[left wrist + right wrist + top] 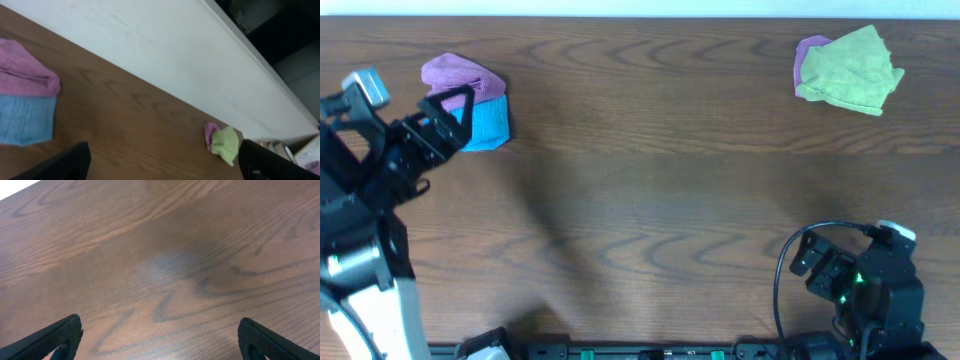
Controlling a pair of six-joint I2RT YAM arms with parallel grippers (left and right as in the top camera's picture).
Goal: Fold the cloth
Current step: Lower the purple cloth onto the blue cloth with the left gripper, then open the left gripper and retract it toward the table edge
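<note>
Overhead view: the purple-magenta terry cloth (pixel 460 75) lies in the upper left of the frame on the brown wood-grain table (pixel 650 180); it is a compact, rounded bundle rather than a flat square; its lower edge overlaps the light blue ribbed cloth (pixel 488 125), so the two read to me as a stack of finished pieces; I judge the fold made, though loosely. My left gripper (pixel 460 112) sits at that pile's lower left edge, jaws spread with nothing between them; that spot suits a let-go onto the pile. The right gripper (pixel 820 270) is parked in the lower right, well apart from every cloth, probably to stay out of the way; from here I cannot read its jaws. In the upper right a crumpled lime-green cloth (pixel 852 70) lies over a second purple cloth (pixel 809 52); only a corner of that one shows.

Left wrist view: the black fingers (pixel 70 162) stand at the bottom corners, wide apart, bare wood between them; the purple-magenta cloth fills the left edge, with a soft doubled lip lying on the blue one; I see no white tag.

Right wrist view: the black fingers (pixel 55 337) here are also spread wide; only wood grain lies between them, so this gripper is open and empty; no cloth shows.
</note>
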